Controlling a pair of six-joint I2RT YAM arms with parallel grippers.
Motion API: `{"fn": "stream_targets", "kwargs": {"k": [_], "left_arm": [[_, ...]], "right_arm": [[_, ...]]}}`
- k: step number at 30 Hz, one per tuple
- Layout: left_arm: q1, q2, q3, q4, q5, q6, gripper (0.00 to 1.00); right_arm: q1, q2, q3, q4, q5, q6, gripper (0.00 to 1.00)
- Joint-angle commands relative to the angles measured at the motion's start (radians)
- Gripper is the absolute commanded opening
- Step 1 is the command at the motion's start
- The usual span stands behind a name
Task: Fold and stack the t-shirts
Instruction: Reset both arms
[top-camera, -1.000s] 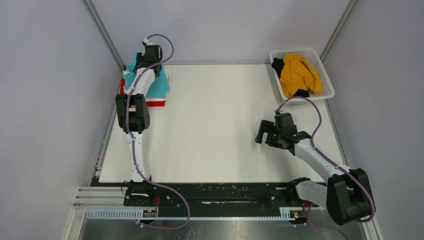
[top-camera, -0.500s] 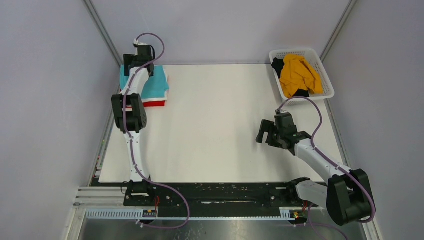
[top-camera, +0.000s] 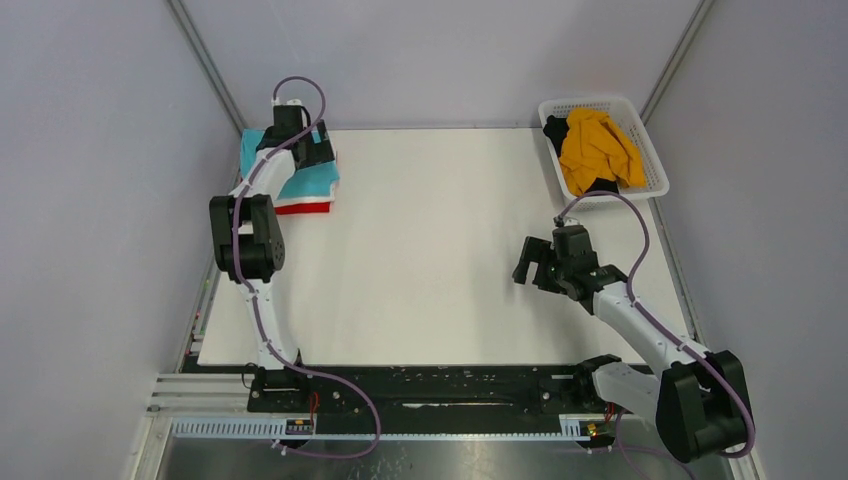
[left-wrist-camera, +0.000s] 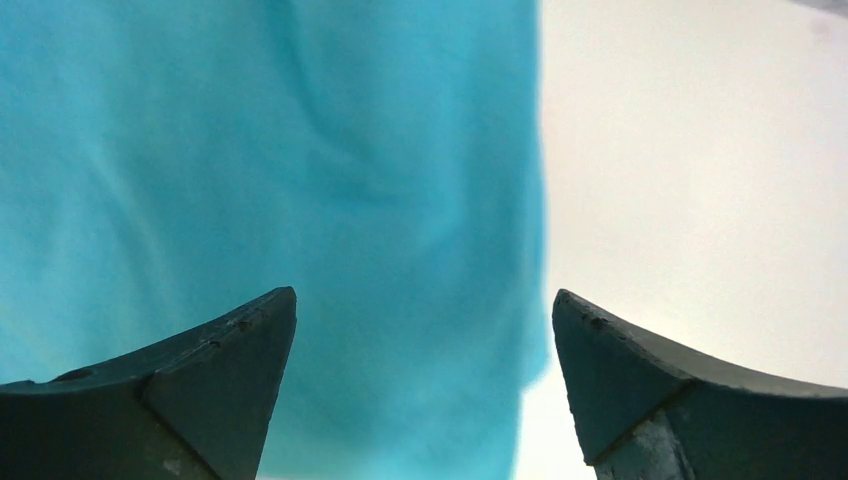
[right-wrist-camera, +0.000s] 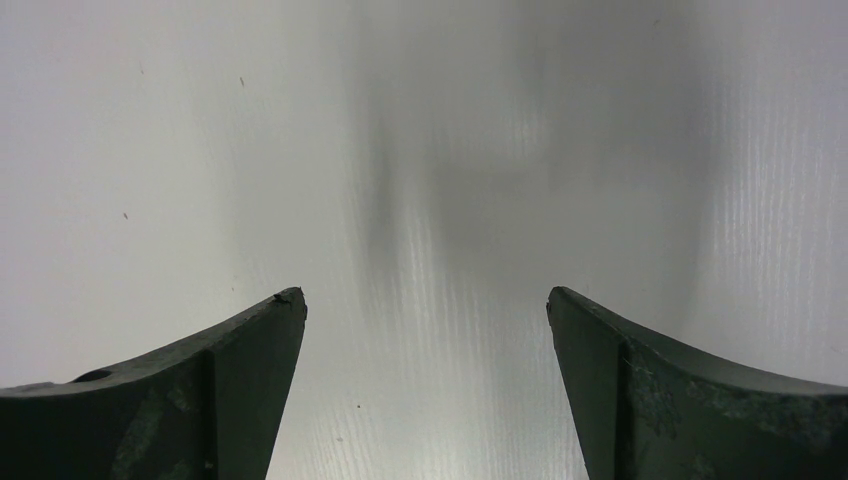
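**Left gripper open over the folded stack, right gripper open over bare table**

At the far left corner of the white table, the left gripper hangs over a stack of folded t-shirts. Its jaws are spread wide and hold nothing. In the left wrist view the teal t-shirt on top of the stack fills the space under and ahead of the left finger. The shirt's straight right edge runs between the fingers, and only table surface lies under the right finger. From above, a white layer and a red t-shirt show at the near edge of the stack, below the teal one. To the right of this gripper the table lies open.

The right gripper hovers above the right half of the table. Its jaws are also parted, and only smooth white surface shows between them in the right wrist view. Beyond it and to its right, at the far right corner, sits a white basket. It holds a crumpled yellow t-shirt on top of a black garment.
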Motion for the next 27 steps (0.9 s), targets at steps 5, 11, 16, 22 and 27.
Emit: {"fn": "stream_targets", "kwargs": {"k": [5,11,16,22,27], "left_arm": [[-0.112,-0.373,-0.309,0.263,0.116,-0.168,0.99],[-0.261,-0.764,-0.701,0.302,0.048,-0.214,0.99],[-0.369,-1.104,-1.04,0.303,-0.028,-0.337,0.99],[-0.41,-1.387,-1.291,0.208,-0.088,-0.49,0.99],[-0.411,-1.479,-1.307,0.136,-0.145,-0.483,0.99]], "right_arm": [[-0.005,-0.101,-0.009,0.005,0.044,0.005,1.0],[-0.005,-0.221,-0.041,0.007,0.057,0.02,0.99],[-0.005,-0.331,-0.095,0.005,0.099,0.034,1.0],[-0.005,-0.415,-0.143,0.026,0.163,0.063,0.99],[-0.005,-0.456,-0.167,0.041,0.163,0.065,0.99]]}}
